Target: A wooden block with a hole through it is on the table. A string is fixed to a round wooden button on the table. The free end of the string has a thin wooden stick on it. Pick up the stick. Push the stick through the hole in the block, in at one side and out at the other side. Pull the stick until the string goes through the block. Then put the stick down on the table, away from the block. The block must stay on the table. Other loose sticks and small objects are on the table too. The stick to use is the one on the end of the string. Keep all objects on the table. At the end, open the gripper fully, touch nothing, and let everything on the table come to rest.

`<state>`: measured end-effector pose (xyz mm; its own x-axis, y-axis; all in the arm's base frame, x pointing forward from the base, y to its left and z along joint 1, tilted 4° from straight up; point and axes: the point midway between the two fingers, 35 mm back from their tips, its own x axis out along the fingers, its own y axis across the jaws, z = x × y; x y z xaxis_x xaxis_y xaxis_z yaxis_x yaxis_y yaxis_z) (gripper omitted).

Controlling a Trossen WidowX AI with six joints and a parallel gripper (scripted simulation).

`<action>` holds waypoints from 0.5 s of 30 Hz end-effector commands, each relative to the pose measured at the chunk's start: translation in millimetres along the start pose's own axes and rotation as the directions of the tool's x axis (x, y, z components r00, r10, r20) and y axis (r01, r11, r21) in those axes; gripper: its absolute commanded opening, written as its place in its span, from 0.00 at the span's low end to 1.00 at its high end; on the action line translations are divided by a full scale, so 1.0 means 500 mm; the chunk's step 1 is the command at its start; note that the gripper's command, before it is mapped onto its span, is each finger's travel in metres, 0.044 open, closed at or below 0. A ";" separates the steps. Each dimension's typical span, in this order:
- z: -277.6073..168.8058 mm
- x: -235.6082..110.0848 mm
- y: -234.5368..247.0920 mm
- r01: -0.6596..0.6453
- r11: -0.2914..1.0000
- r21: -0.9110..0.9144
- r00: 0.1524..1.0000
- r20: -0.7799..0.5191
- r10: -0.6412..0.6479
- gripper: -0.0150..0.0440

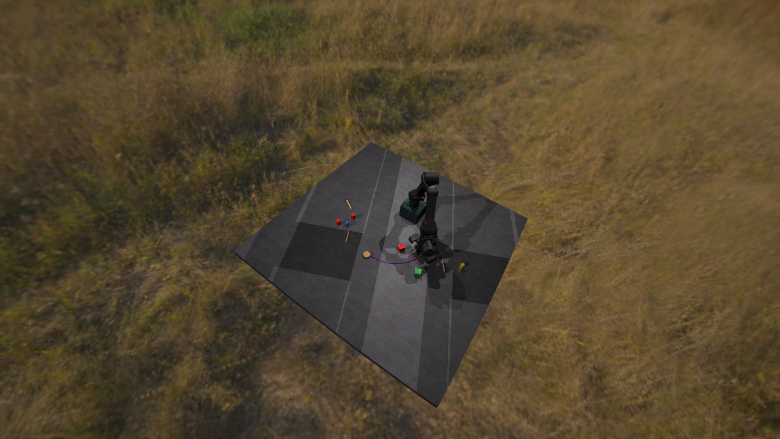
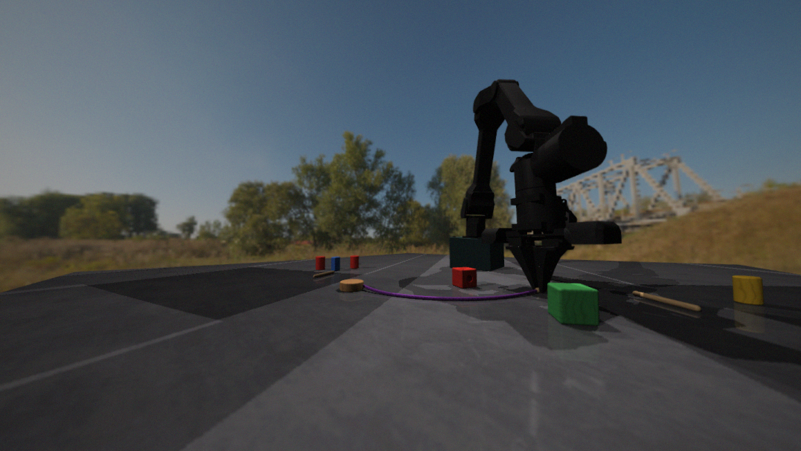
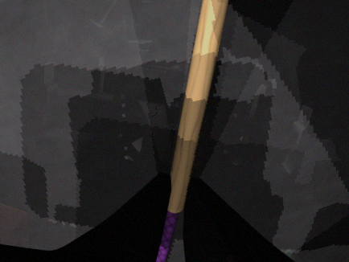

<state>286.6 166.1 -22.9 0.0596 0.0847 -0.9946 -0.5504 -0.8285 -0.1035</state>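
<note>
— Where does the gripper [image 2: 537, 286] stand?

— It is down at the worktop [image 2: 392, 358], pointing straight at it, just beside the green block [image 2: 573, 302]. Its fingers are clenched on the stick [image 3: 197, 91], near the end where the purple string [image 2: 448, 297] joins it (the wrist view shows the two dark tips pinching in from either side, with most of the stick reaching out ahead of them).

— And the string?

— It lies in a shallow curve on the worktop from the gripper to the round wooden button [image 2: 351, 285], passing in front of the red block [image 2: 463, 277], which shows a dark hole in its facing side.

— What else is there?

— A loose stick [image 2: 665, 301] and a yellow cylinder [image 2: 748, 289] beyond the green block; further back, two small red pieces [image 2: 319, 262] with a blue one [image 2: 335, 263] between them.
</note>
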 end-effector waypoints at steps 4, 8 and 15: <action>-0.001 -0.018 -0.003 0.003 1.000 0.000 1.000 -0.001 -0.003 0.25; -0.002 -0.028 -0.003 0.003 1.000 0.000 1.000 -0.001 -0.003 0.25; -0.002 -0.046 -0.004 0.003 1.000 0.000 1.000 -0.001 -0.003 0.25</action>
<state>284.9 164.5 -7.2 0.0535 0.0811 -0.9953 -0.5527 -0.8277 -0.0972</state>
